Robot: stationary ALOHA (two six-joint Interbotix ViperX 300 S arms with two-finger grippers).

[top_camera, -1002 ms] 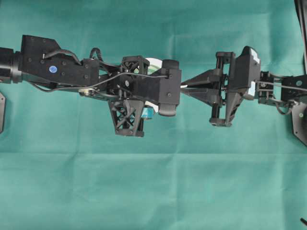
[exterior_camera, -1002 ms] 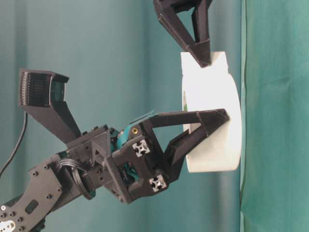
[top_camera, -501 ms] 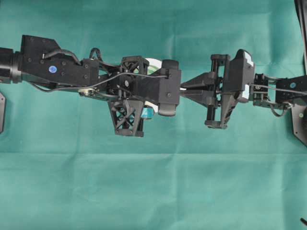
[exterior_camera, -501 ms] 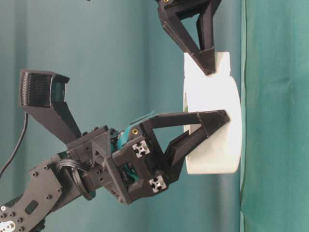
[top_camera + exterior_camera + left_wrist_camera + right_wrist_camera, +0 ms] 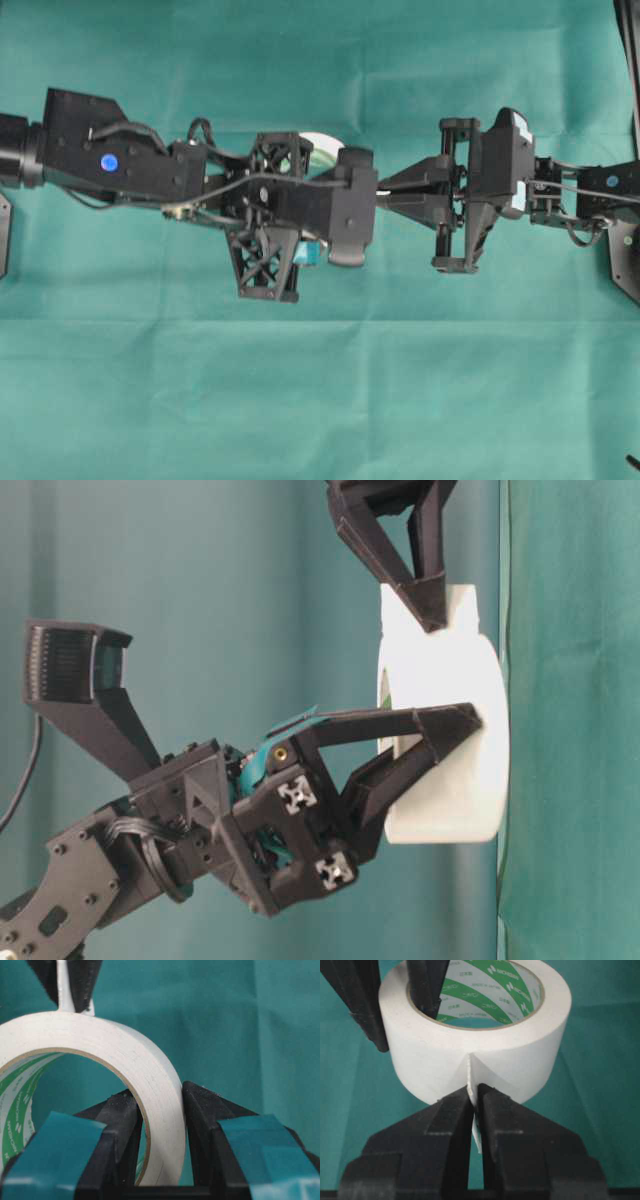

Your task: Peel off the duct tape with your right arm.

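Observation:
The duct tape [image 5: 470, 1025], a white roll with a green-printed core, is held up off the green cloth. My left gripper [image 5: 161, 1105] is shut on the roll's wall, one finger inside the core and one outside. In the overhead view the left gripper [image 5: 345, 195] covers most of the roll [image 5: 322, 143]. My right gripper [image 5: 474, 1092] is shut on the loose white strip end [image 5: 472, 1110], right against the roll's outer face. The table-level view shows the roll [image 5: 445, 680], with the right gripper [image 5: 432, 615] at its top edge and the left gripper [image 5: 440, 748] across its middle.
Green cloth [image 5: 320, 400] covers the table, with a fold line across it. Black arm mounts sit at the right edge [image 5: 625, 250] and the left edge [image 5: 3, 235]. Both arms stretch along one line across the middle.
The right gripper has edged a little closer to the roll and stays shut on the strip. The left arm has tilted slightly with the roll still in its grip.

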